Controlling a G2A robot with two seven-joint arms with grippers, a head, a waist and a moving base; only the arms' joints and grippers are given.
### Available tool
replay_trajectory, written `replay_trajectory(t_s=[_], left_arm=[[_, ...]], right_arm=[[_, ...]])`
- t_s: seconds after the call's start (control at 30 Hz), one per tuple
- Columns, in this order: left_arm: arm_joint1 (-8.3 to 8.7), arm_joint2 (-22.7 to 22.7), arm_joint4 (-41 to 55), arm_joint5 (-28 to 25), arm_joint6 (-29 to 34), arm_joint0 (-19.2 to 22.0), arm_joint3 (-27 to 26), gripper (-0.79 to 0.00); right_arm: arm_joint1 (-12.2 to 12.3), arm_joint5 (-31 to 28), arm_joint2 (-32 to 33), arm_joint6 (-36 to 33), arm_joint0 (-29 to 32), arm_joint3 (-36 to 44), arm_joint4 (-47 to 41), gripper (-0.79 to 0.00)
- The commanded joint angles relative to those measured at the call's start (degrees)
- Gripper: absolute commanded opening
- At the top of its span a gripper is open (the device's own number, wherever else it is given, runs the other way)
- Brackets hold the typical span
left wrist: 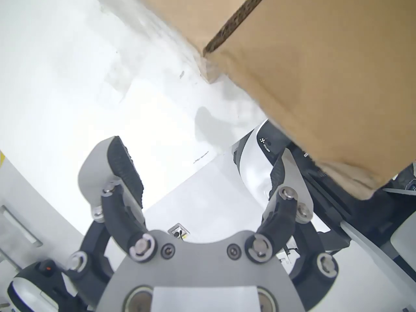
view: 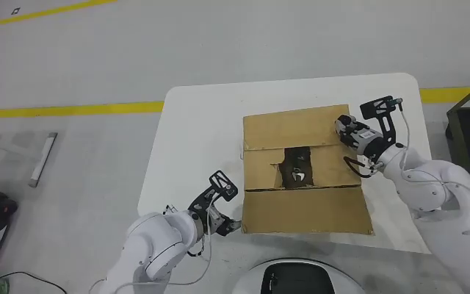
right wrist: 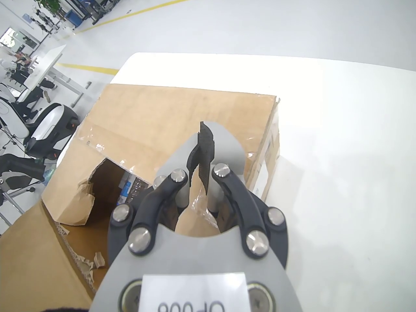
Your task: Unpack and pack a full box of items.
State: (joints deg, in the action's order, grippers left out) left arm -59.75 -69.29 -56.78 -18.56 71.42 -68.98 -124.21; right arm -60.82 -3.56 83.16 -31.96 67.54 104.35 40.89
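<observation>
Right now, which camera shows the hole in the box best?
The top view: it looks straight down into the whole hole. Right wrist view: the hand partly covers it. Left wrist view: the box from outside.

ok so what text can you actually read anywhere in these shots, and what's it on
white tag behind the right gripper: upside down, cut off by the frame edge, not readable for sure
white label on the box side: too small to read
packaging inside the box: print blurred
</observation>
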Motion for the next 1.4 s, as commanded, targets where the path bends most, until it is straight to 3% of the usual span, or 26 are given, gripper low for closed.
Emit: replay_trajectory(t_s=[0.0,0.27,0.5,0.6,0.9,1.37], left_arm=[[-0.11,0.5,-0.1,0.4,-0.7,1.2,0.0,0.0],[-1.14,2.2,0.9,5.1,-6.3,9.3,1.3,0.0],[-2.28,7.4,-1.9,6.3,-7.7,16.2,6.9,0.0],[-2.83,9.4,-2.7,8.1,-8.7,18.0,9.7,0.0],[-4.06,12.6,-0.8,10.7,-9.2,20.7,16.0,0.0],[-4.24,11.5,-1.3,11.5,-9.0,19.8,17.2,0.0]], right_arm=[[0.0,0.0,0.0,0.0,0.0,0.0,0.0,-0.785],[-0.1,0.1,0.6,1.7,0.1,1.3,0.2,-0.785],[-0.3,6.1,4.0,6.9,-1.3,3.8,1.2,-0.785],[-0.2,5.8,4.2,7.1,-1.2,5.3,3.6,-0.785],[-0.2,3.4,-0.4,7.9,1.6,9.1,14.2,-0.785],[-1.0,3.7,-8.2,7.5,2.8,6.3,28.1,-0.785]])
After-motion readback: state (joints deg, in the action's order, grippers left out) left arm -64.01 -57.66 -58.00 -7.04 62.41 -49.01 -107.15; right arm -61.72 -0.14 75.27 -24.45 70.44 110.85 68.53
